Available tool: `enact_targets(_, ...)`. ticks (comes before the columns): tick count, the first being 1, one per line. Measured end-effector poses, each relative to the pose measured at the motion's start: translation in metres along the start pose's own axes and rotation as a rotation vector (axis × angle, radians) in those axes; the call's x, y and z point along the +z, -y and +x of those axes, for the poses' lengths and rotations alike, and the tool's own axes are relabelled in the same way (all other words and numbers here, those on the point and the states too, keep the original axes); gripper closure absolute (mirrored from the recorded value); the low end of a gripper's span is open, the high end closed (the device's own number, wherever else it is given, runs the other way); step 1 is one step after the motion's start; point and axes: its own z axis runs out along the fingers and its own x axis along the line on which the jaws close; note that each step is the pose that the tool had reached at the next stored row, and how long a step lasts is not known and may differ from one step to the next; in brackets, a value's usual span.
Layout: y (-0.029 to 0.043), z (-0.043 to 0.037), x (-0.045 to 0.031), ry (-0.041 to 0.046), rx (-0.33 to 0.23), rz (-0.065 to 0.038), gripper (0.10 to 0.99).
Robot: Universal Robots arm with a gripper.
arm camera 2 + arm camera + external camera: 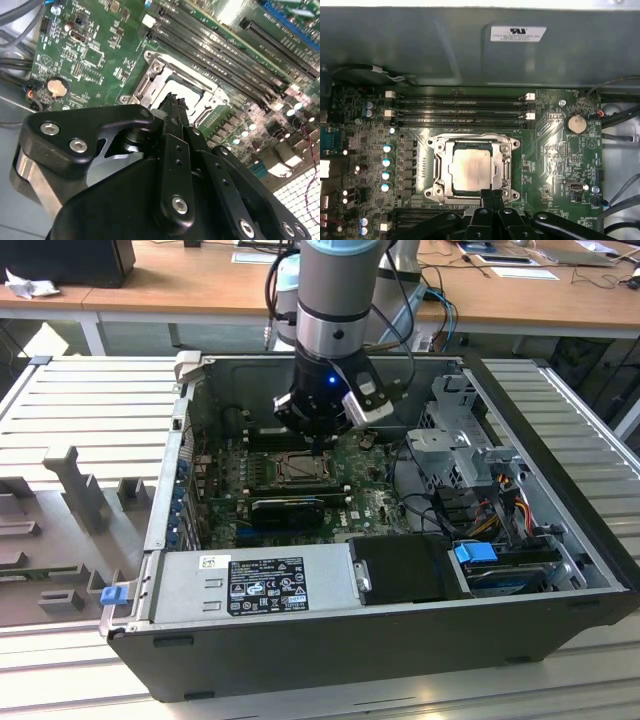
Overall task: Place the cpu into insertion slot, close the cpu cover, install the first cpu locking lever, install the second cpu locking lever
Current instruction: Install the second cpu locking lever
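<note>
Fingers pressed together, holding nothing: gripper (491, 197) poised at socket edge, likely to work a lever. Cpu (472, 170) seated in insertion slot (438, 186), cpu cover (509, 162) down, mid-motherboard (555, 165).

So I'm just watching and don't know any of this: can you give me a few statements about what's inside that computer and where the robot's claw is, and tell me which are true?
1. The cpu sits in the insertion slot. True.
2. The cpu cover is folded down around the chip. True; the chip's top shows through its window.
3. The gripper holds the chip in the air. False; its tips are at the socket's edge, the chip lying in the socket.
4. The memory slots are full of sticks. False; they look empty.
5. A round coin battery sits on the board. True.
</note>
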Motion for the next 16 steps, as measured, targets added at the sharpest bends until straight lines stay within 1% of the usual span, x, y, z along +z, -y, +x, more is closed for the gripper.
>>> enact_targets(2, 0.0051, 0.0001, 0.0015, 0.0000, 0.000, 0.000, 0.980)
enact_targets(4, 0.0099, 0.0002, 0.0047, -0.0002, 0.000, 0.000, 0.980)
enact_targets(6, 0.0120, 0.0002, 0.0071, -0.0011, 0.000, 0.000, 0.980)
enact_targets(7, 0.0132, 0.0002, 0.0084, -0.0020, 0.000, 0.000, 0.980)
enact_targets(10, 0.0203, 0.0003, 0.0121, -0.0070, 0.001, 0.000, 0.980)
enact_targets(12, 0.0218, 0.0016, 0.0141, -0.0097, 0.001, -0.001, 0.980)
enact_targets(14, 0.0223, 0.0055, 0.0152, -0.0111, 0.001, -0.002, 0.980)
enact_targets(16, 0.0238, 0.0258, 0.0186, -0.0129, 0.001, -0.004, 0.980)
